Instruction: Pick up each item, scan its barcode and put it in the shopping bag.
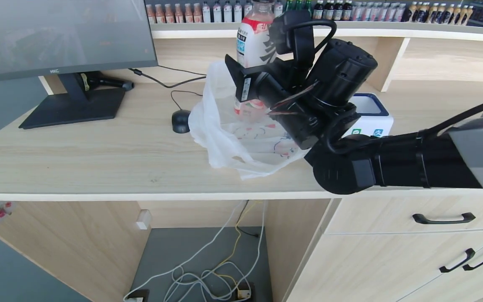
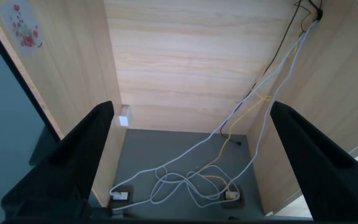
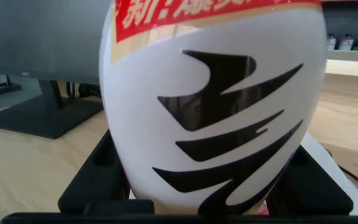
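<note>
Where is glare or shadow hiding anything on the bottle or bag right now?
Head view: the monitor screen mirrors the room; bottle and shopping bag are evenly lit, without glare. Right wrist view: faint sheen on the bottle's label, nothing washed out. Left wrist view: the left gripper shows dark against lit wood under the counter.

Right arm forward, right gripper (image 1: 253,90) clamped on bottle (image 1: 255,37); left gripper (image 2: 191,155) spread wide, seemingly hanging low.

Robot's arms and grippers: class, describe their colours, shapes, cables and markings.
The right arm is black, built of thick rounded cylinders. A black cable loops over its wrist, and coloured wires show at a joint. The right gripper has flat black fingers, one with a white label. The left gripper has two black wedge-shaped fingers.
</note>
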